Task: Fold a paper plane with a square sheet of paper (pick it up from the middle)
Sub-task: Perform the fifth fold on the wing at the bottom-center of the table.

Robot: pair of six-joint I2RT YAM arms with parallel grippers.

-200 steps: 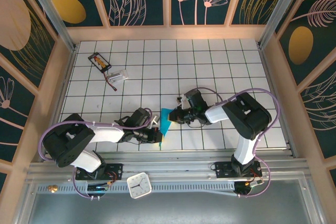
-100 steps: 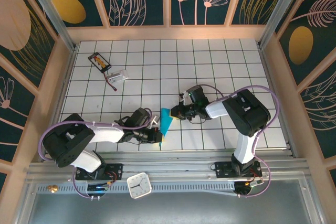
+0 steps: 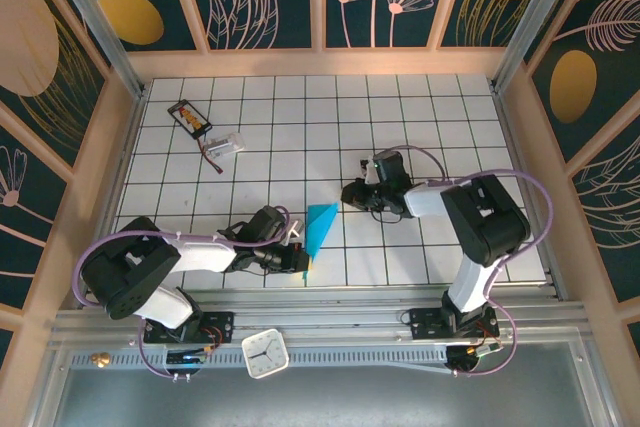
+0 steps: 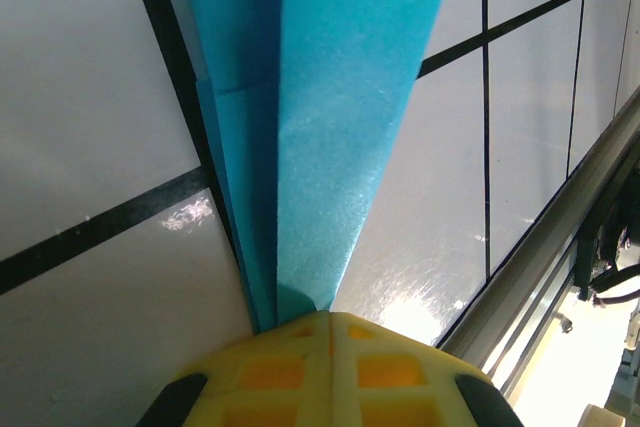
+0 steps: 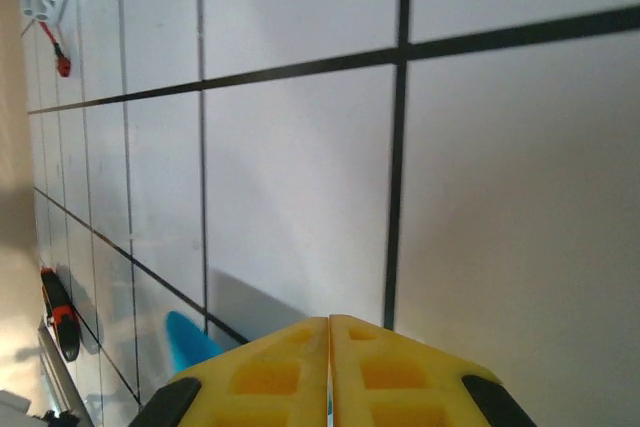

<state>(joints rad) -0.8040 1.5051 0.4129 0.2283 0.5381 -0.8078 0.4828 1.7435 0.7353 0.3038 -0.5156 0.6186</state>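
**Top view:** A slim, pointed teal-blue paper plane [image 3: 320, 228] is seen lying on the white tiled desk [image 3: 400, 117], just beyond and slightly right of the small white square clock [image 3: 265, 354]. Its long axis runs away from the clock, narrow end nearest it, wide end farthest. The narrow end is pinched by the left end effector [image 3: 300, 260]. The right end effector [image 3: 352, 194] is found farther from the clock, right of the wide end and apart from the paper.

**Left wrist:** The left end effector [image 4: 330, 325] is shut tight on the plane's [image 4: 330, 127] tip, w/ the centre crease pointed straight ahead.

**Right wrist:** The right end effector [image 5: 330, 332] is closed, pads together, nothing held. A teal corner [image 5: 190, 339] is glimpsed at lower left.

The left arm is judged nearer. A mid-length regrasp by the right would prob. be made across the axis.
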